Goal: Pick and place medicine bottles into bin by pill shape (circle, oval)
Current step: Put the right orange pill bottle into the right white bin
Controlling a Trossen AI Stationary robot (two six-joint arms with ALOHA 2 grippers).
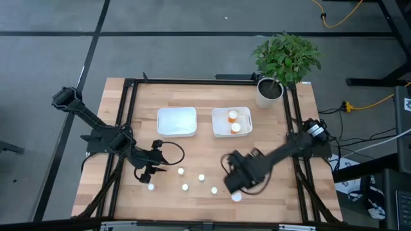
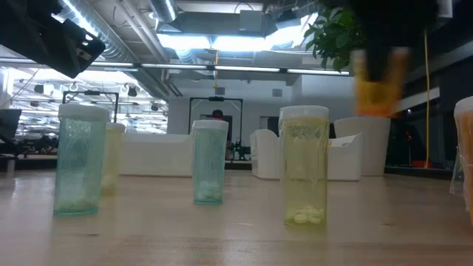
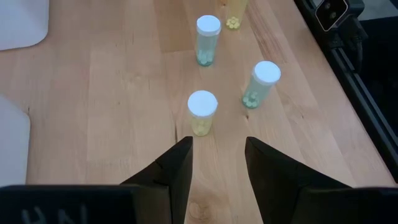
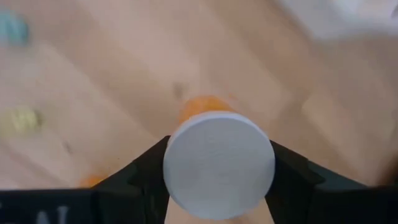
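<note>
Several small white-capped medicine bottles stand upright on the wooden table [image 1: 128,128], among them a yellow one [image 3: 202,112], a teal one [image 2: 77,159] and a yellow-green one [image 2: 304,166]. My left gripper [image 3: 217,163] hovers open at the table's near left, just short of the yellow bottle, with nothing between its fingers. My right gripper [image 1: 235,176] is near the table's front middle, shut on an orange medicine bottle [image 4: 219,163]. That bottle shows blurred and high above the tabletop in the low view [image 2: 377,81]. Two orange bottles [image 1: 233,121] lie in the right white bin [image 1: 218,123]. My right gripper pinches the orange bottle's white-capped top [image 4: 175,163] between its two fingers, one on each opposite side. The fingers come from above, pointing steeply down. The bottle is upright, cap up, its orange body [image 4: 199,106] below the fingers, and it is lifted clear of the table.
A second white bin [image 1: 176,120] stands left of the first. A potted plant [image 1: 282,64] stands at the far right corner. Another wide white-capped bottle [image 1: 236,197] stands near the front edge beside my right gripper. Black frame rails run along the table's sides.
</note>
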